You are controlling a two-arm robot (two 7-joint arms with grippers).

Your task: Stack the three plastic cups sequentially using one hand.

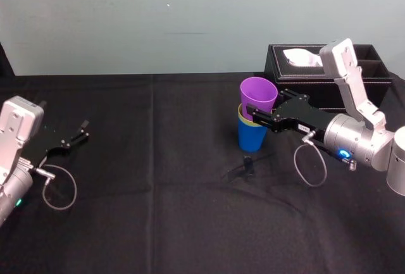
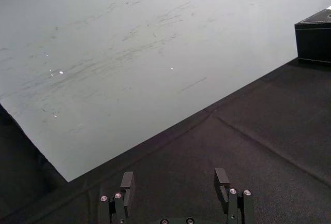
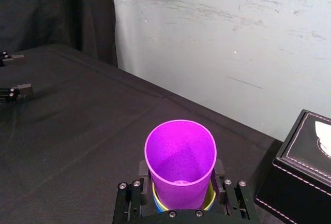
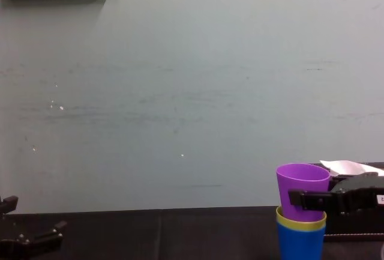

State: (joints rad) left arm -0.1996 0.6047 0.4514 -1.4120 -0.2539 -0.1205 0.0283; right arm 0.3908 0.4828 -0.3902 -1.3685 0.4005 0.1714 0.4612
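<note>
The three plastic cups stand nested right of the table's centre: the purple cup (image 1: 258,92) sits high in the yellow-green cup (image 1: 243,116), which sits in the blue cup (image 1: 252,138). My right gripper (image 1: 261,107) reaches in from the right, and its jaws are opening at both sides of the purple cup's lower wall, just above the yellow-green rim. In the right wrist view the purple cup (image 3: 180,154) stands between the two fingers (image 3: 143,170). The chest view shows the stack (image 4: 301,212) from the side with one finger across the purple cup. My left gripper (image 1: 79,132) rests open at the far left.
A black leather tissue box (image 1: 329,71) stands behind the right arm, close to the stack. Black cloth covers the table (image 1: 158,211). A pale wall runs along the back edge.
</note>
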